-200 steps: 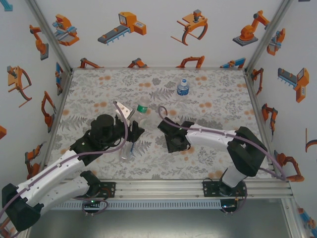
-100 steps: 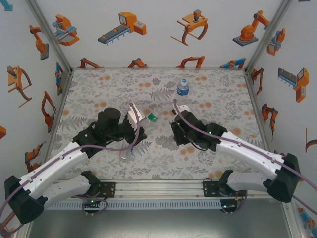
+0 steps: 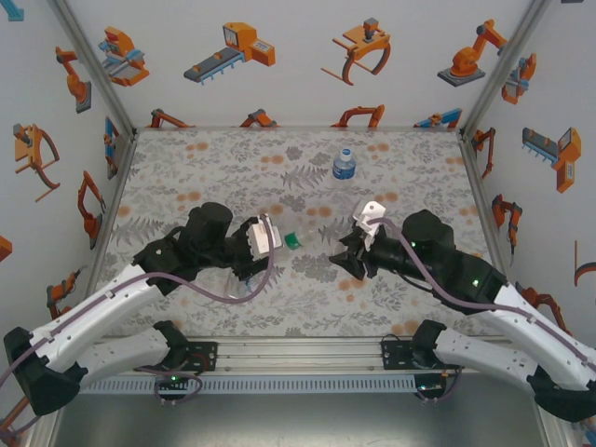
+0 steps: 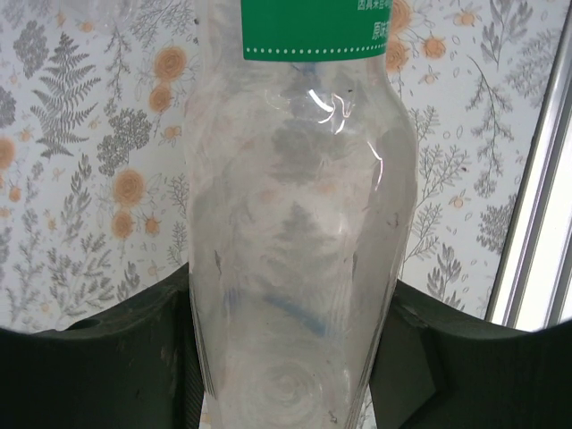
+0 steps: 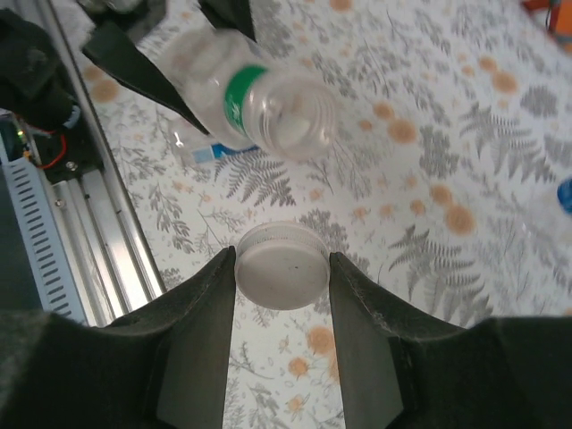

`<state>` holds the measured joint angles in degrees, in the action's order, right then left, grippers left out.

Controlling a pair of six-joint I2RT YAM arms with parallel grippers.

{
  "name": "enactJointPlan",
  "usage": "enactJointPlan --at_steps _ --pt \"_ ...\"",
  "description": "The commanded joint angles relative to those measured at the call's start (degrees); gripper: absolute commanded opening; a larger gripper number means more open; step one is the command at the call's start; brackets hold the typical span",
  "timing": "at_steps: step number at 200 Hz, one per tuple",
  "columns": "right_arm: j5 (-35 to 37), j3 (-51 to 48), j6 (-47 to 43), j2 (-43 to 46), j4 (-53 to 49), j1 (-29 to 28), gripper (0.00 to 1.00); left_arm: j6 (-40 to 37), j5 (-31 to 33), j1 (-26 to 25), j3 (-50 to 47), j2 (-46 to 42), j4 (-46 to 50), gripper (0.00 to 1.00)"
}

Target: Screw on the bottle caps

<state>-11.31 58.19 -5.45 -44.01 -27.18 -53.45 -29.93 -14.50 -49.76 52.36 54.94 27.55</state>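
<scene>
My left gripper (image 3: 268,248) is shut on the lower body of a clear bottle (image 4: 299,223) with a green label band (image 3: 291,240). The bottle lies roughly level above the table, its neck pointing right. Its open, uncapped mouth (image 5: 292,119) faces my right gripper (image 5: 282,279), which is shut on a white bottle cap (image 5: 281,273) held flat between its fingertips. A short gap separates cap and mouth. In the top view the right gripper (image 3: 345,259) sits just right of the bottle's neck. A second bottle (image 3: 344,165) with a blue label stands upright at the back.
A strip of blue label (image 5: 214,153) from a bottle lying on the floral table shows under the held bottle, near the left arm. An aluminium rail (image 3: 298,349) runs along the near edge. Patterned walls close in the back and both sides.
The left gripper has tipped the green-label bottle over to point right. The right arm has risen and turned its gripper, with the cap, to face the bottle's mouth.
</scene>
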Motion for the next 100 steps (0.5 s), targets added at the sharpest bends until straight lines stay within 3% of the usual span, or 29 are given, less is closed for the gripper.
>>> enactJointPlan --at_steps 1,55,100 --pt "-7.81 1.77 -8.04 -0.23 1.91 -0.16 0.27 -7.88 -1.38 -1.42 2.43 0.01 5.02 0.0" --pt "-16.61 3.42 -13.15 -3.24 3.1 -0.1 0.27 -12.2 -2.36 -3.73 3.27 -0.59 6.89 0.0" --pt "-17.47 2.61 -13.38 -4.48 3.22 -0.13 0.27 -12.24 -3.63 -3.86 3.98 -0.88 6.61 0.0"
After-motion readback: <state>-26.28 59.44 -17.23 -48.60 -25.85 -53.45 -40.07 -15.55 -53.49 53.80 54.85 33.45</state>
